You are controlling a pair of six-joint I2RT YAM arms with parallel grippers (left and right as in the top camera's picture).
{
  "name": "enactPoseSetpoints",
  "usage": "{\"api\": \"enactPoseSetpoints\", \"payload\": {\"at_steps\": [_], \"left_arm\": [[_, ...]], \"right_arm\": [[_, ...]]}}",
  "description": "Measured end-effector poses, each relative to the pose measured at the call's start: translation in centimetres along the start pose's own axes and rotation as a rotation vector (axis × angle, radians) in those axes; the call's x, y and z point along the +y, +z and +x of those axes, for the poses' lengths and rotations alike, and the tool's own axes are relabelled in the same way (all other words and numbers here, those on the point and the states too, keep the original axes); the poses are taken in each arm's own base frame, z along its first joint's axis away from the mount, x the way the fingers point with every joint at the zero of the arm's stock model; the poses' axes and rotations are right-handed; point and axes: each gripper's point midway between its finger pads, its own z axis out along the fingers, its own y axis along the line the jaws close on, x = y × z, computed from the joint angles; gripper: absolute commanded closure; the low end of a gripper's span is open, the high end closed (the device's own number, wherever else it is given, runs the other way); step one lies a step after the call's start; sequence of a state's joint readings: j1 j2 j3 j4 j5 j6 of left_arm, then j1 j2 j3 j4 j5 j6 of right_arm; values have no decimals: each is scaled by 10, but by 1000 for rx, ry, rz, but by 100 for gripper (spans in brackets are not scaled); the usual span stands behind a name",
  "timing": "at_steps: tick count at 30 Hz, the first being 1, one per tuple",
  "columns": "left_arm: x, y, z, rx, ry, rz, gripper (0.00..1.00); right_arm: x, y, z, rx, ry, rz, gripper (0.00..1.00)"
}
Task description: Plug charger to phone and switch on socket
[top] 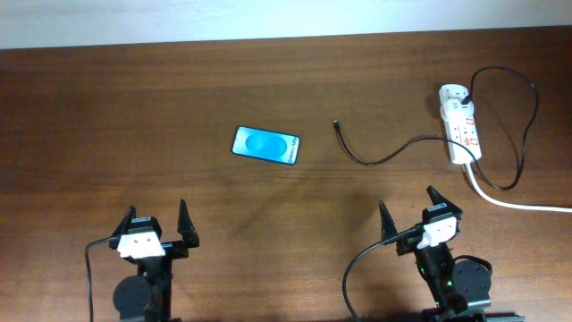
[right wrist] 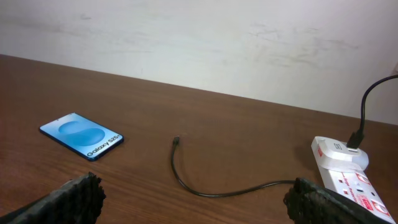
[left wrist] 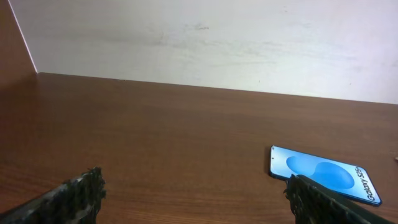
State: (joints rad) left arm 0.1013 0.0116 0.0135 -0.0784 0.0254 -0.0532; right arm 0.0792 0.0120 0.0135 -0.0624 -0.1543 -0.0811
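Left gripper [top: 158, 217] and right gripper [top: 407, 207] sit with fingers spread wide, holding nothing. Phone [top: 266, 145], charger [top: 384, 159] and socket [top: 460, 123] lie well apart from them on the table [top: 134, 107].

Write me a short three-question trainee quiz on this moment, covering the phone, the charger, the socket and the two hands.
1. True or false: the free plug of the charger is already in the phone.
2. Where does the charger's other end go? A: into the socket; B: into the phone; C: nowhere, it lies loose.
3. Fill in: the left hand and the right hand are both ___ and hold nothing.
Key: 1 false, the plug lies on the table apart from the phone; 2 A; 3 open.
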Motion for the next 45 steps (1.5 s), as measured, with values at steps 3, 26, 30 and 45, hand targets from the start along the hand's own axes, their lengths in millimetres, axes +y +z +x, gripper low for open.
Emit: {"api": "enactPoseSetpoints", "payload": {"at_steps": [3,26,30,45], "left_arm": [[0,0,0,0,0,0,1],[0,0,0,0,0,0,1],[-14,0,-6,-25,2,81,1],[-186,119,-14,693,153,335,1]], "right_arm": [[0,0,0,0,0,0,2],[0,0,0,0,0,0,2],[0,0,0,0,0,0,2],[0,0,0,0,0,0,2]]}}
